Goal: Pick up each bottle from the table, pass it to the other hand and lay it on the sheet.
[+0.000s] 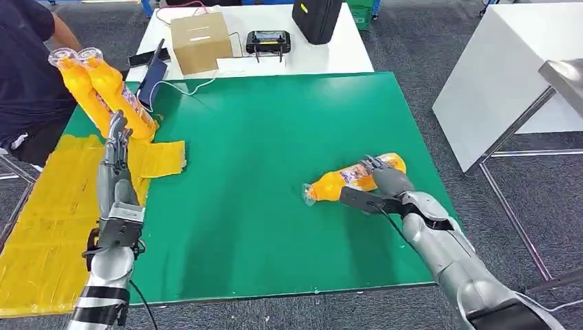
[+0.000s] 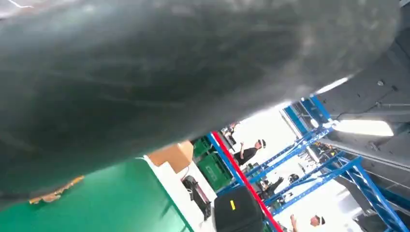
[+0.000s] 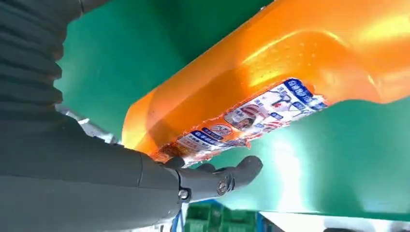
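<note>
Head view, over a green table (image 1: 275, 137): two orange bottles (image 1: 103, 93) standing at the far left corner, above the far edge of the yellow sheet (image 1: 48, 206). Not yet laid flat, by the look of it, so progress there hard to judge. One more bottle (image 1: 340, 182) on its side on the right half of the table, well apart from the sheet, label up, cap toward the middle. Right hand (image 1: 378, 185) open over its middle; in the right wrist view, fingers beside the label (image 3: 251, 121) and the body (image 3: 251, 63) not gripped. Left hand (image 1: 118, 141) raised upright just beside the two standing bottles, fingers straight and apart, holding nothing. Still to do, seemingly: lift, handover to the left hand, placement on the sheet.
</note>
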